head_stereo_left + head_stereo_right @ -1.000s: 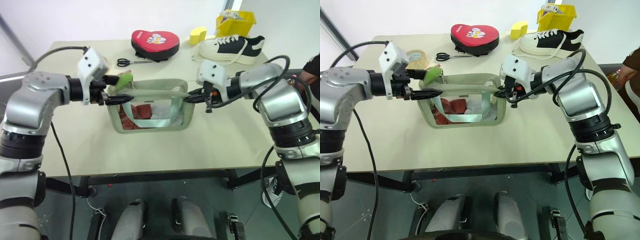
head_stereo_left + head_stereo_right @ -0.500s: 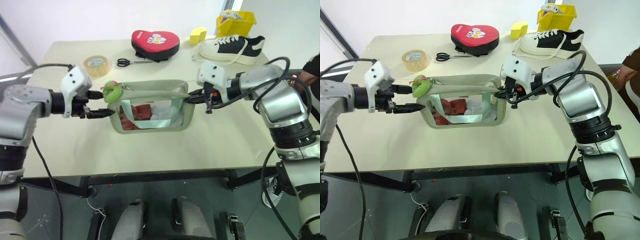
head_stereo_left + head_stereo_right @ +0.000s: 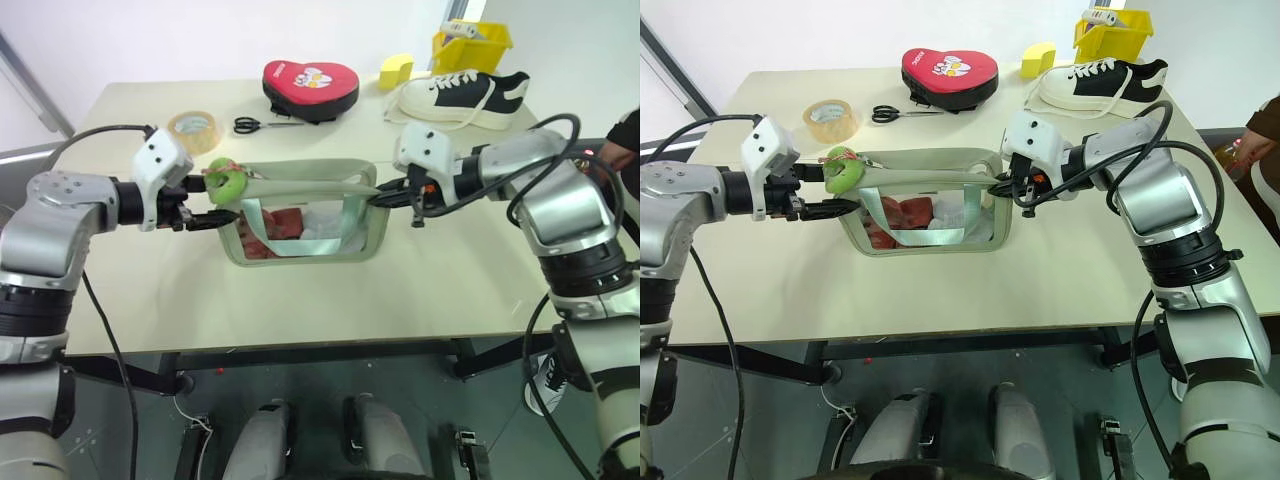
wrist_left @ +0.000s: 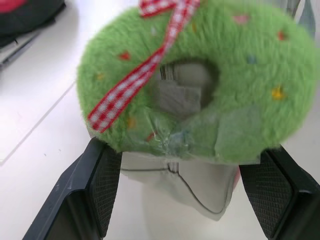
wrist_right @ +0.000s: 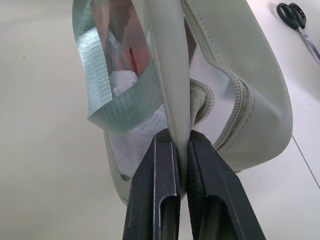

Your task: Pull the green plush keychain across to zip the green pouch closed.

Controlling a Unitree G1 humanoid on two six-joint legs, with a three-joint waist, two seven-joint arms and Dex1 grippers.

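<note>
Red heart-shaped case (image 3: 310, 88), scissors (image 3: 262, 124), tape roll (image 3: 194, 130) behind pouch (image 3: 305, 212).

Head stereo pair looks forward and down over the counter (image 3: 300, 290); wrist cameras look closely along each claw at opposite ends of the green pouch (image 3: 305, 215).

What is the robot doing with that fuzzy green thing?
It is working on zipping a green pouch on the table. The right end effector is shut on the pouch's end, holding it steady. The left end effector is open, its fingers either side of the green plush keychain on the zipper, not squeezing it yet.
</note>
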